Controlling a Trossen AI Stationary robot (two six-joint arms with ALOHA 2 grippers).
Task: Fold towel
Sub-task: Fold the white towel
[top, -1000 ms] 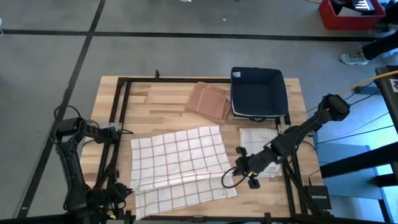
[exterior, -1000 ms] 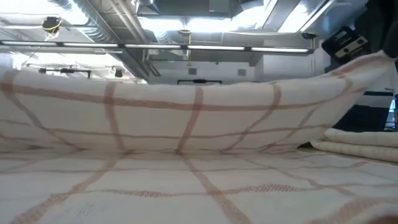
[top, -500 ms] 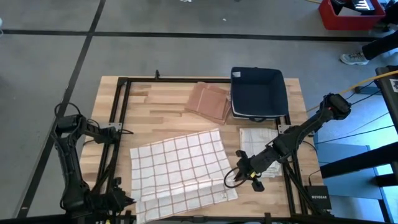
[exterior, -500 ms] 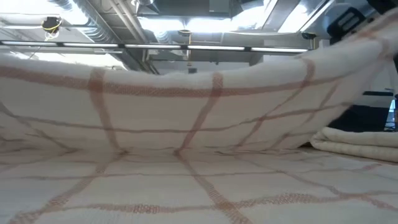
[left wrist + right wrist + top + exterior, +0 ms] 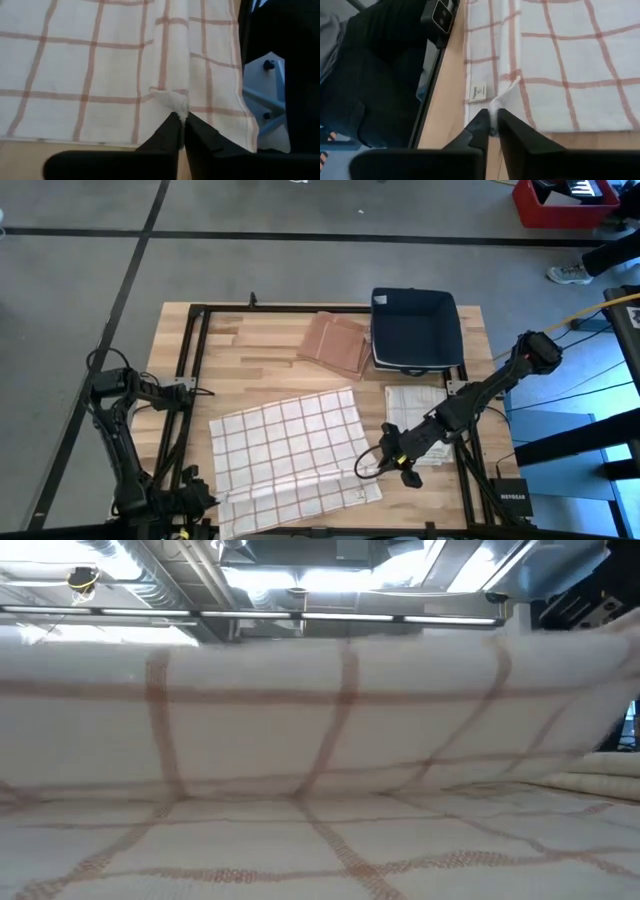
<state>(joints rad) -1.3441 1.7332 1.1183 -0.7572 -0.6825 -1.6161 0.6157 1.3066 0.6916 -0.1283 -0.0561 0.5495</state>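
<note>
High view showed the wooden bench (image 5: 260, 345) w/ a black frame round it, both arms reaching in at the near edge. Biggest item on it was the checked towel (image 5: 290, 445), white w/ reddish lines, lying over the near-middle of the bench. Its near part lay flat; its far edge was lifted and carried toward the near side, and a strip of a lower layer showed along the near edge. Low view was nearly filled by that raised fold of cloth, standing up across the whole width above the flat part.

Beyond it, near the far right corner, sat a dark blue bin (image 5: 415, 328). A folded brown cloth (image 5: 335, 342) lay just beside the bin, toward the middle. A folded pale cloth (image 5: 412, 405) lay near the right edge, between the bin and the right arm.

Left gripper (image 5: 200, 498) was at the near left corner of the towel. Left wrist view had its fingers (image 5: 167, 135) closed, w/ a small peak of cloth pinched at the tips. Right gripper (image 5: 382, 462) was at the near right corner of the towel. Right wrist view had its fingers (image 5: 482, 122) nearly together, w/ a bit of hem nipped between them beside a small label.

Judged progress: 1st fold was under way, not done. Both corners of the upper layer were gripped and raised, approx partway over. Left to do: lay the lifted edge onto the near edge, let go, prob a 2nd fold after.
</note>
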